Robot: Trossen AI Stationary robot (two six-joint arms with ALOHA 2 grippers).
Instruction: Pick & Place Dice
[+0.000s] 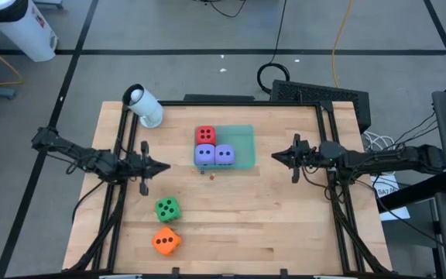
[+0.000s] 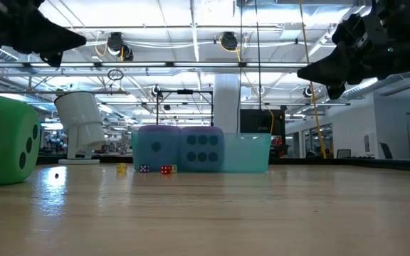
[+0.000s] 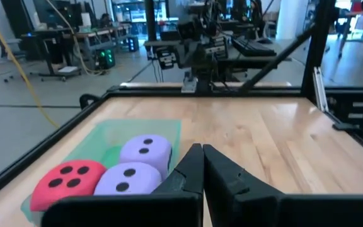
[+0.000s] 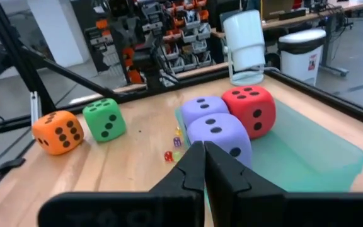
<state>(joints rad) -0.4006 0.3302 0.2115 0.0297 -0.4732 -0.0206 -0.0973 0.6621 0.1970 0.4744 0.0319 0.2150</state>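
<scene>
A flat teal tray (image 1: 243, 144) holds three dice: the red die (image 1: 205, 135) and two purple-blue dice (image 1: 205, 156) (image 1: 224, 155). The green die (image 1: 167, 208) and the orange die (image 1: 166, 241) rest on the bare wood near the table's near-left part. My left gripper (image 1: 166, 167) hovers left of the tray, shut, touching nothing. My right gripper (image 1: 276, 157) hovers right of the tray, also shut and empty. The right wrist view shows all five dice: red (image 4: 249, 111), purple (image 4: 219, 135), green (image 4: 104, 118), orange (image 4: 58, 132).
A white cylinder (image 1: 143, 105) lies near the table's far-left corner. Some tiny dice (image 1: 211, 175) sit on the wood just in front of the tray. Black frame rails (image 1: 339, 201) run along both sides. Open wood lies right of the green and orange dice.
</scene>
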